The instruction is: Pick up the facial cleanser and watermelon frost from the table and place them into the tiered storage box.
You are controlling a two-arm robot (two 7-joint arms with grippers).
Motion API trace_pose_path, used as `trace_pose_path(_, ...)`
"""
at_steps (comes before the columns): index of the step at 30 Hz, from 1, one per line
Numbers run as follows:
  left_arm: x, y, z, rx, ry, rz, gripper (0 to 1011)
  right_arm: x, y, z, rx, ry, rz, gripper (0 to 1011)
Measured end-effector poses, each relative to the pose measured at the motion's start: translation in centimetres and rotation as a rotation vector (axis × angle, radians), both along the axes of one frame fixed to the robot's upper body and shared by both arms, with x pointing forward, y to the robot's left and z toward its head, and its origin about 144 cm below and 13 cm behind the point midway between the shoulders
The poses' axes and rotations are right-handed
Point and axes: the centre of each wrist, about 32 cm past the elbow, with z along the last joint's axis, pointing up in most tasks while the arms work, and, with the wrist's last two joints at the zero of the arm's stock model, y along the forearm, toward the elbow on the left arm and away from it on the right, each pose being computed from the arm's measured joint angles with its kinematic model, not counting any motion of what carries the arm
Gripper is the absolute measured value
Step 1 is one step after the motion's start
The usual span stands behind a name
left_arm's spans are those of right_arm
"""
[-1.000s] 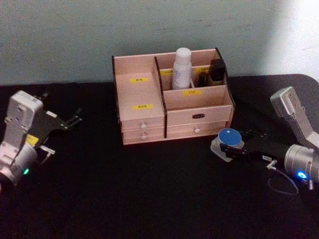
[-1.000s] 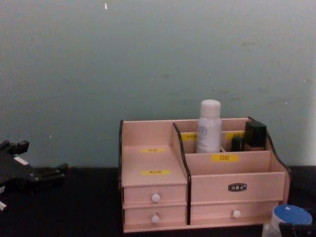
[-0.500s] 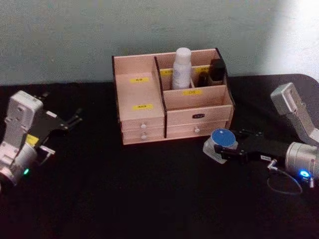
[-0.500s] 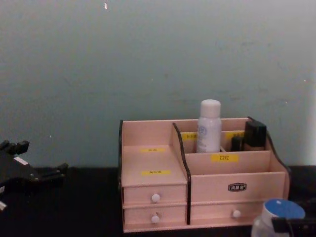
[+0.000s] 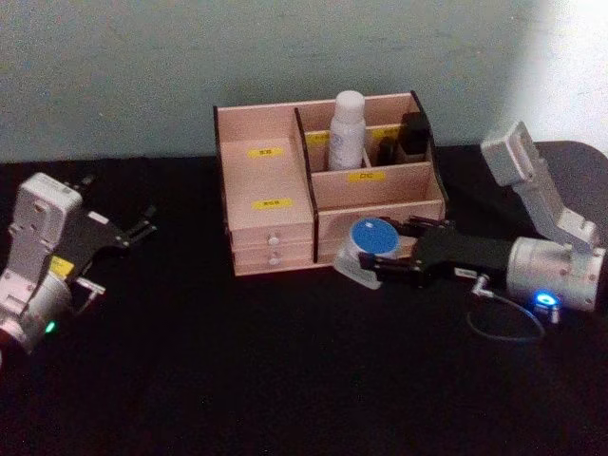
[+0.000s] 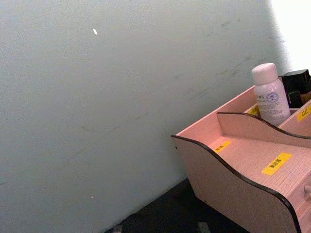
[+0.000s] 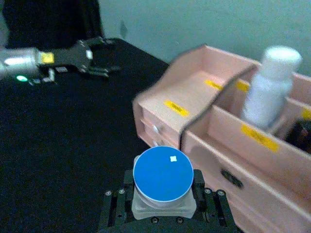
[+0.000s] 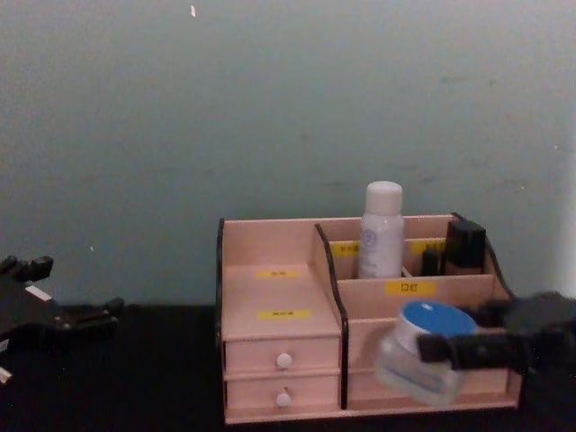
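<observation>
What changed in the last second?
The right pincer, shut on the watermelon frost, has lifted it off the table and carried it toward the robot's left. The jar now hangs slightly tilted in front of the right-hand drawers of the tiered storage box. Unchanged: the left pincer stays parked open at the left, and the facial cleanser still stands in a rear compartment.

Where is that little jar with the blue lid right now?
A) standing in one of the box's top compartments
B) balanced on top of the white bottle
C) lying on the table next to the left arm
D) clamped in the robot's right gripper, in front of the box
D: the right gripper is shut on the watermelon frost, holding it just in front of the tiered storage box, not yet inside any compartment.
</observation>
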Motion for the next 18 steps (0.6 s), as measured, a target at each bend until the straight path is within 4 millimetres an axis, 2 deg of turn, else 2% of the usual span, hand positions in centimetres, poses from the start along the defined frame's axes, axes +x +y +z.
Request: trace_pose_path(18,0.0,0.0,0.0,0.000,0.000,0.000,1001,3.7,5.0,2.1,0.014,-0.095,0.080,715)
